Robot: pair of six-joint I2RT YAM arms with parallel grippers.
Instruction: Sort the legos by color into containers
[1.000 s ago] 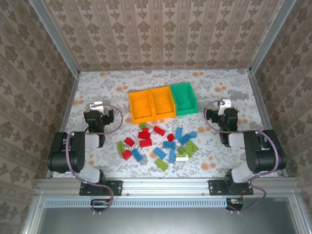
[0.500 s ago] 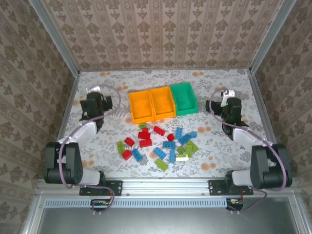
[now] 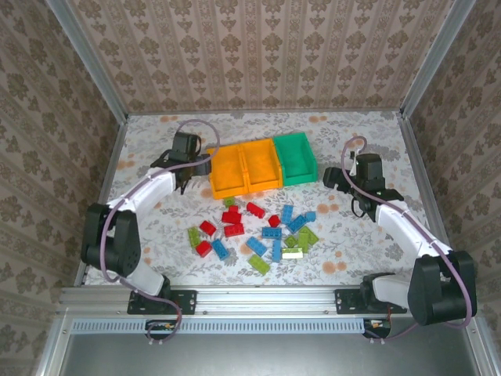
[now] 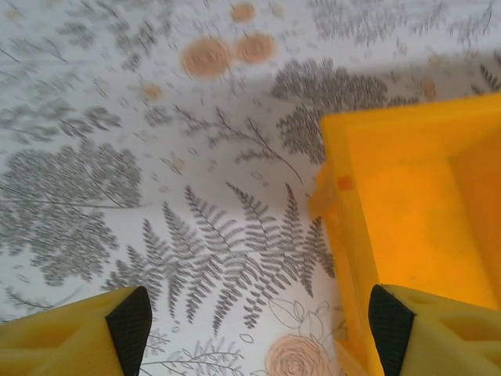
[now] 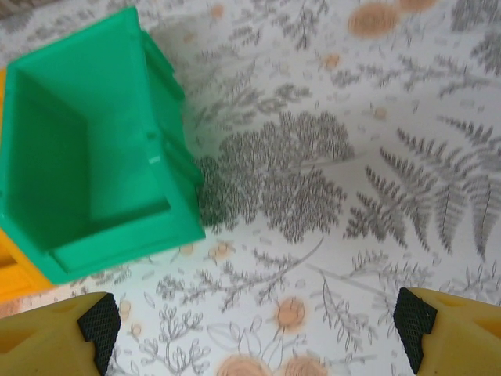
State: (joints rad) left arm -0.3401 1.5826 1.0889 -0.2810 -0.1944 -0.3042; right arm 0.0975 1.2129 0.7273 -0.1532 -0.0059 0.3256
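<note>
**While both my hands hang open by the bins, every lego lies loose on the bench**

Since nothing is sorted yet, my next move means reaching back toward the near edge. The legos are scattered mid-bench, on the near side of the bin row, and one lime brick looks to be touching a bin.

My left hand is at the left end of the row. Its fingers are spread wide with nothing in them, roughly over the left wall of the left orange bin. My right hand is just off the right side of the green bin, also spread wide and empty, with bare bench under it.

The pile lies nearward and to the right of my left hand, and nearward and to the left of my right.
- **Left hand:** the red bricks and the lime brick at the pile's left edge are closer to it.
- **Right hand:** the blue bricks and the lime ones beside them are closer to it.

The bricks lie at mixed angles. The red one nearest the bins looks to have its long axis roughly left to right, so I judge the wrist needs turning before I close on it.

The bins are left orange, middle orange and green. They stand side by side and touching, toward the far edge at the middle. All three look empty, so which colour goes in which bin isn't fixed yet. Two bins share a colour, which makes a mix-up likely.
</note>
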